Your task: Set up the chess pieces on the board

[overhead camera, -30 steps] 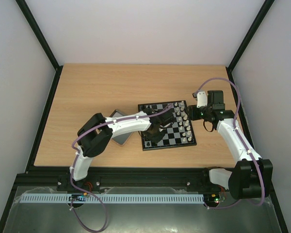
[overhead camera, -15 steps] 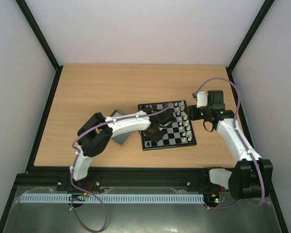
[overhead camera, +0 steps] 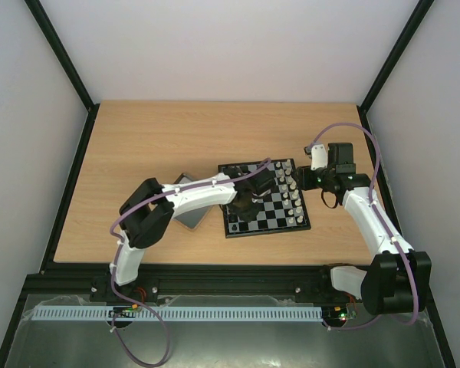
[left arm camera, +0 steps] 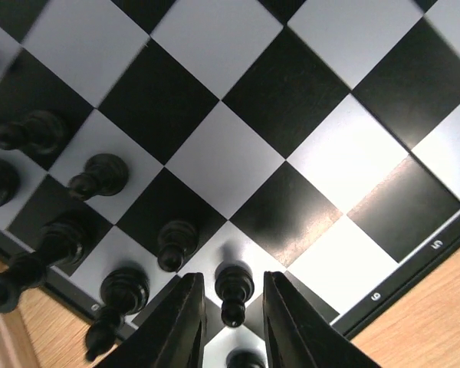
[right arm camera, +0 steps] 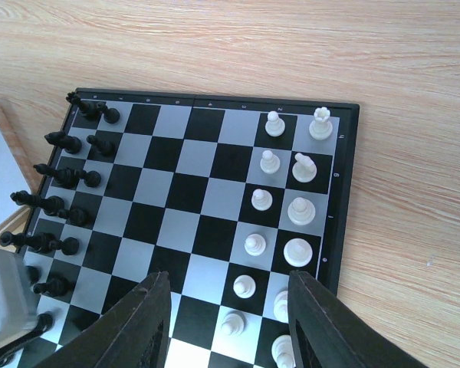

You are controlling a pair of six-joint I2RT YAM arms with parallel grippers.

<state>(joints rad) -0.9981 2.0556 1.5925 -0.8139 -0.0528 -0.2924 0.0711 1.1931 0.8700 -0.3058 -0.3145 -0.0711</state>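
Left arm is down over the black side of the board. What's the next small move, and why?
Probably raise the left gripper straight up: its jaws stand slightly apart, clear of the black pawn standing upright between them on the board, and other black pieces stand close by.

On the tabletop [overhead camera: 138,153], the board [overhead camera: 272,211] lies right of centre, with the tray [overhead camera: 192,218] just beside it on the left. We see one set of pieces [right arm camera: 61,180] along the board's left edge and the other set [right arm camera: 291,207] along its right. A pawn [left arm camera: 233,291] stands inside the left pincer [left arm camera: 230,280]. The right pincer [right arm camera: 228,280] hangs at the board's right edge.
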